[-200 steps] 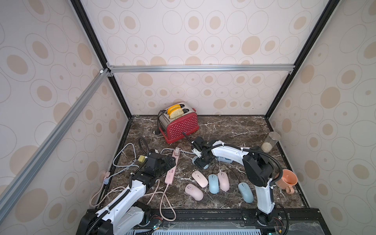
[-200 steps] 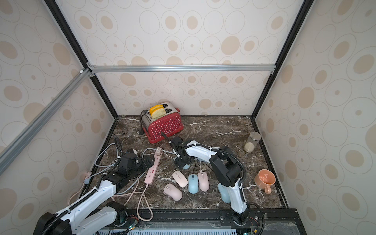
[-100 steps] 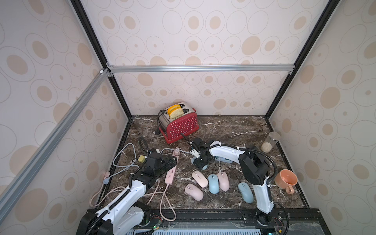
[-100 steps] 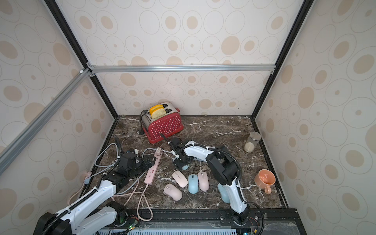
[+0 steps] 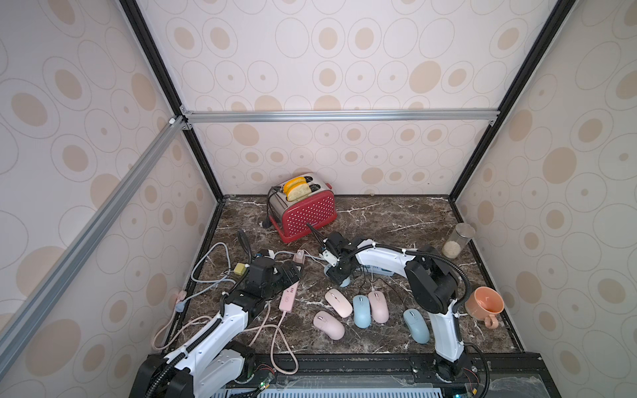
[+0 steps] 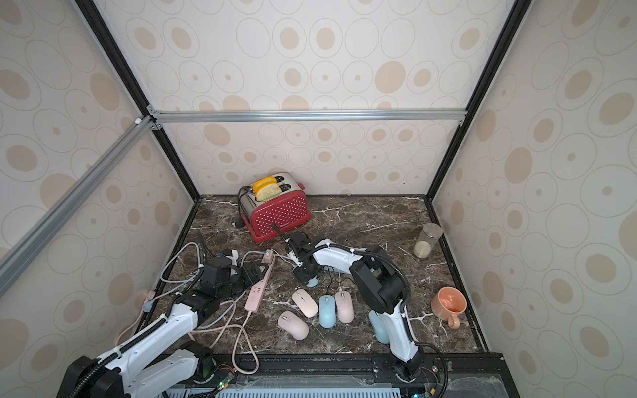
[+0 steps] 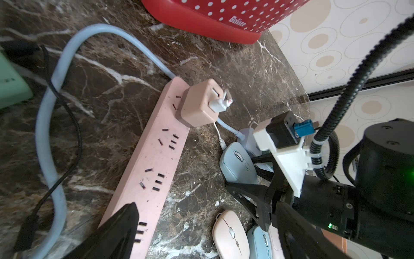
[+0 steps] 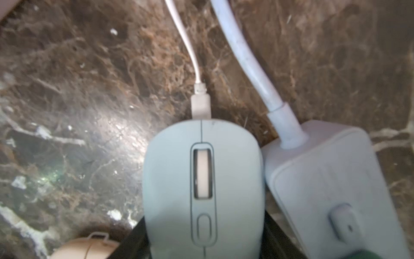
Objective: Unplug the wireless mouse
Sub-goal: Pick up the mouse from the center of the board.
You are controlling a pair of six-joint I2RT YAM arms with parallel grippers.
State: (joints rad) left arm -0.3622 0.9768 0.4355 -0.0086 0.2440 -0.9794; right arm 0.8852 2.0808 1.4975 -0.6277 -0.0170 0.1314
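In the middle of the dark marble table (image 5: 396, 213), a little nearer than the red toaster (image 5: 303, 210), the right gripper (image 5: 339, 275) points down over a pale blue mouse (image 8: 202, 186). Its dark fingers (image 8: 136, 244) stand on either side of the mouse's body. From here I cannot tell whether they are pressing on it or just flanking it. A thin white cable (image 8: 190, 51) ends in a plug (image 8: 201, 107) that sits in the front end of the mouse. The cable runs left to a pink charger block (image 7: 199, 103) at the far end of the pink power strip (image 7: 154, 157). A pale blue socket box (image 8: 324, 179) lies right up against one side of the mouse, and its thick blue cord (image 8: 246, 56) trails away beside the white cable. To the left, the left gripper (image 5: 287, 275) hangs over the pink power strip with its jaws wide apart and nothing between them. One black finger (image 7: 116, 233) hovers above the strip's near sockets. Nearer the front edge lie five more mice: three pink (image 5: 329, 325) (image 5: 338, 303) (image 5: 378, 306) and two blue (image 5: 362, 311) (image 5: 416, 325). Well off to the right are an orange cup (image 5: 484, 305) and, farther back, a glass jar (image 5: 458, 240).
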